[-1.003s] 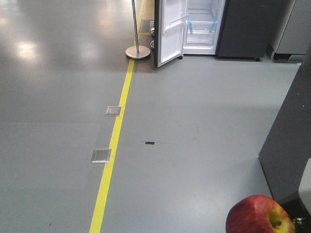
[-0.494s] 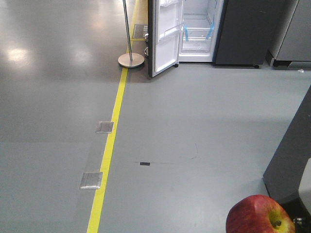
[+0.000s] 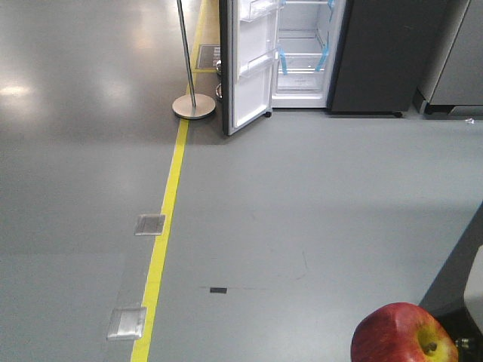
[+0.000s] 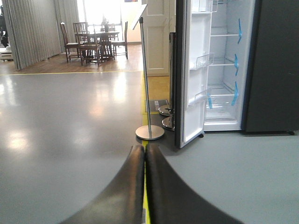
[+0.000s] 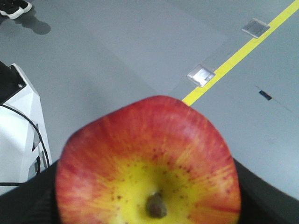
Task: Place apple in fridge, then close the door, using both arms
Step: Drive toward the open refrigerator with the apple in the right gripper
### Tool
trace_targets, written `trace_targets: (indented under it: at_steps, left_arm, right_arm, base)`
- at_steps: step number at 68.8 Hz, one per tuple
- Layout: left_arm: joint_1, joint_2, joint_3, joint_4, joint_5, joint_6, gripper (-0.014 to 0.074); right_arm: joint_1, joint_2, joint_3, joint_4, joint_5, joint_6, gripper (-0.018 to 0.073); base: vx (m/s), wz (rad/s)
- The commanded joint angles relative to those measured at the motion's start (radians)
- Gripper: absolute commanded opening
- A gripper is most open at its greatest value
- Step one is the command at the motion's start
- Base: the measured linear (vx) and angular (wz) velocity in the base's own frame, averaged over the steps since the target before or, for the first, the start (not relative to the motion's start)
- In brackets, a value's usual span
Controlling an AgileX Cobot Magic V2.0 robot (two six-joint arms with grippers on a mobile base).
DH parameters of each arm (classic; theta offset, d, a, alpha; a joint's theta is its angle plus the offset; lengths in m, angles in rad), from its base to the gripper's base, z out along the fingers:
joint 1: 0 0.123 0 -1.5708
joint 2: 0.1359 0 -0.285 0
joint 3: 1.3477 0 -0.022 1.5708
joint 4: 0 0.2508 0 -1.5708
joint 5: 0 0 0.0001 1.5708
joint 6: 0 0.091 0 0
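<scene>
The small round red apple with the yellow patch sits clamped in the right pincer, with dark fingers at its 4 and 8 o'clock. In the front view it lies at 5 o'clock, well apart from the tall dark grey fridge with white interior at 12 o'clock. The tall white-lined door stands open, near the silver pole stand at 11 o'clock. The left pincer grips nothing, its tips pressed together above the yellow floor line.

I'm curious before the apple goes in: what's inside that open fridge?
The fridge shows white walls, bare shelves with blue tape and clear bins on the door. Its top is out of frame.
</scene>
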Motion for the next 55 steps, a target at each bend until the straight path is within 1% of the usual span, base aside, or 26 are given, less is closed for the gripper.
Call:
trace_targets:
  at_steps: [1, 55]
  left_arm:
    - [-0.007, -0.014, -0.016, -0.01, -0.069, -0.001, -0.0006]
    - [-0.007, -0.014, -0.016, -0.01, -0.069, -0.001, -0.0006]
  right_arm:
    - [0.0, -0.002, -0.028, 0.041, -0.045, -0.009, 0.0123]
    - [0.0, -0.002, -0.028, 0.041, -0.046, -0.009, 0.0123]
  base:
    - [0.36, -0.03]
    - [0.37, -0.04]
